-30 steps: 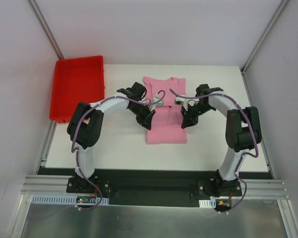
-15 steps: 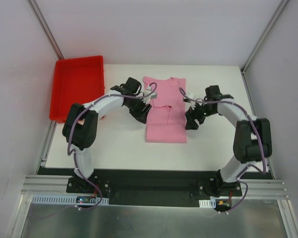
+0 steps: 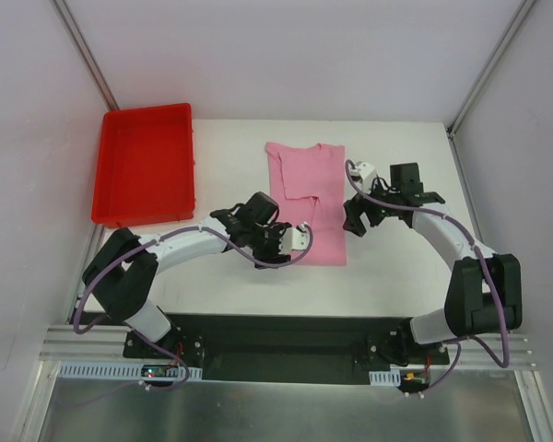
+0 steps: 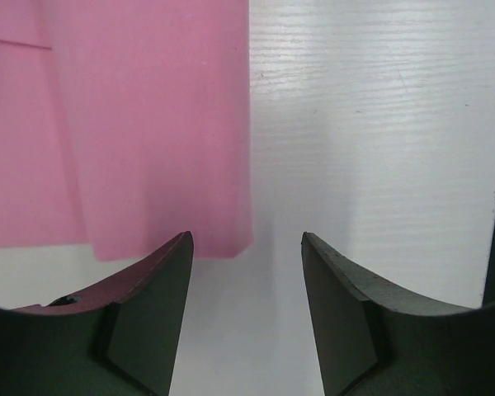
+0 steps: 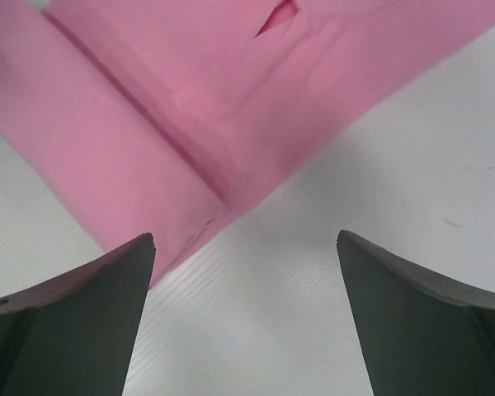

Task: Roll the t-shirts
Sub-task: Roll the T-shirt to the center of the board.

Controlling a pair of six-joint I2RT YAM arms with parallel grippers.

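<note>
My left end effector [image 3: 290,249], jaws apart, hovers at the near corner of the light-pink cotton t-shirt [image 3: 306,180]. My right end effector [image 3: 353,221], likewise spread, flanks its edge.

Plain light-pink t-shirt [image 3: 304,175], solid red tray [image 3: 144,170], white, faintly streaked table [image 3: 396,276].

The left arm [image 3: 180,247] and right arm [image 3: 438,235] share one build: white tubular links joined by bulky black joint housings. A thin purple cable [image 3: 269,265] loops loosely behind each end effector. The left end effector [image 4: 247,247] and right end effector [image 5: 246,239] carry matte charcoal fingers [image 4: 140,330], with inner edges that curve and taper.
</note>
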